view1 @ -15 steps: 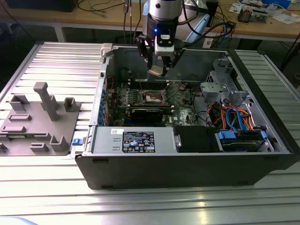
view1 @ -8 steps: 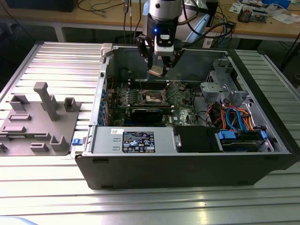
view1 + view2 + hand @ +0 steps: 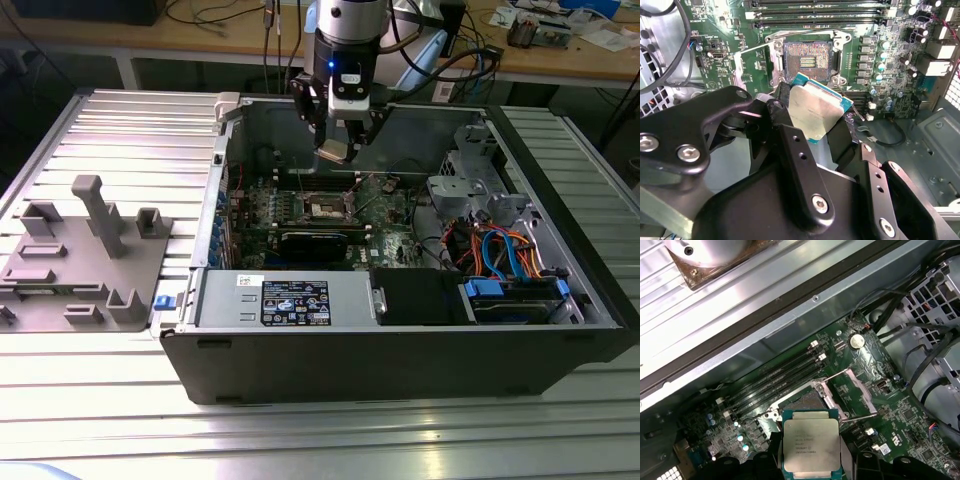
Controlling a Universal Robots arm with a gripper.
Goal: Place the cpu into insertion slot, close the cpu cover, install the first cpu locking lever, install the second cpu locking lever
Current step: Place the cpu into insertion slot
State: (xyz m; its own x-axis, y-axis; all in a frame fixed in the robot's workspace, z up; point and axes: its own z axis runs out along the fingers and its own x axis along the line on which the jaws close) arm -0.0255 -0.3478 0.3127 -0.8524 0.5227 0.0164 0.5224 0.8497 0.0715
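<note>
Up over the insertion slot [image 3: 328, 208], the claw [image 3: 336, 143] is clamped on the cpu [image 3: 333, 152] by two edges, holding it tilted, apart from the slot.

Over the insertion slot [image 3: 806, 62] I have open air: nothing stands between it and the cpu [image 3: 815, 112] clamped in my gripper [image 3: 814, 119], which hangs above it. The cpu cover [image 3: 863, 391] is flipped open and stands tilted up along one edge of the slot, a locking lever [image 3: 860, 415] jutting beside it, so that side is tight. The memory slots [image 3: 815, 20] run low along another edge. In the exterior view the black graphics card [image 3: 315, 243] lies just beside the slot on its near side, the case wall [image 3: 420, 128] rises beyond it, and the drive cage [image 3: 470, 185] and cables [image 3: 500, 250] crowd the exterior view's right, apart from the slot
</note>
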